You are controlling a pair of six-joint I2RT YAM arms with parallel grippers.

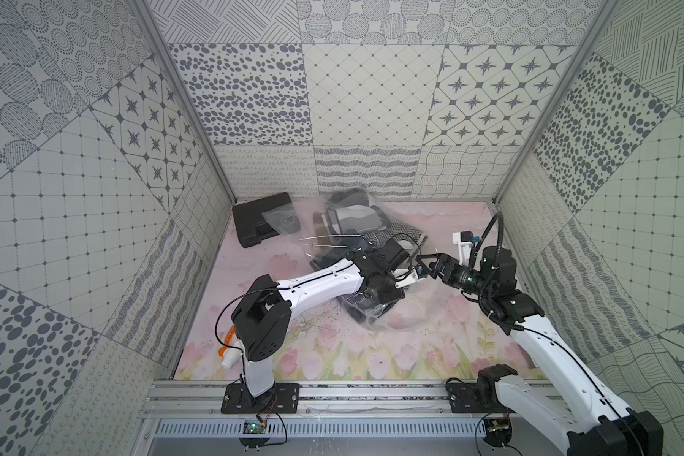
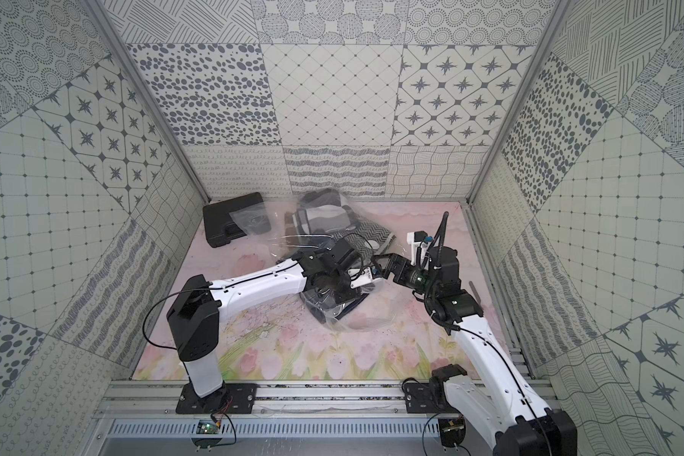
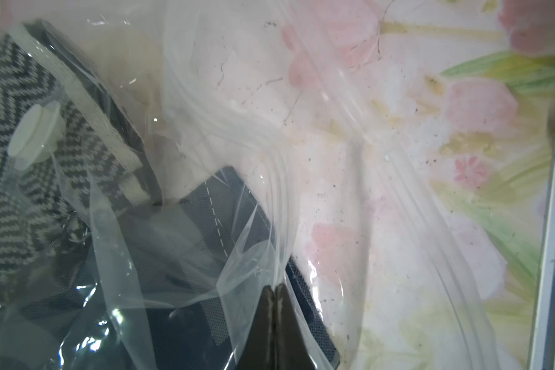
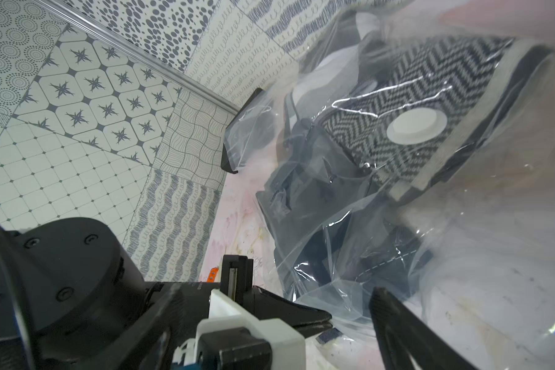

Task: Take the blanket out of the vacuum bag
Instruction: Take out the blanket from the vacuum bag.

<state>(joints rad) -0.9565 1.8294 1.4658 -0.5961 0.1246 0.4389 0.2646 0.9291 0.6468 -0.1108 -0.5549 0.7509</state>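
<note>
The herringbone blanket [image 4: 414, 86] is lying folded inside the vacuum bag [image 1: 411, 312], mid-table toward the back wall, with the round white valve cap [image 4: 417, 128] sitting on top of it. The bag's long axis is running diagonally, from beside the black case [image 1: 259, 225] in the far left corner out toward the near right. Slack, empty film is spreading over the floral mat [image 1: 332, 355] at that near end.

The left gripper [image 3: 274, 288] is reaching down from above, its jaws pressed together and pinching a fold of the bag's film right over the blanket's dark edge. The right gripper [image 4: 353, 304] is coming in high from the right side with its jaws standing wide apart and gripping nothing, loose film lying just ahead of them. The blanket is lying straight ahead of it, so I judge the right arm better placed to reach in.
</note>
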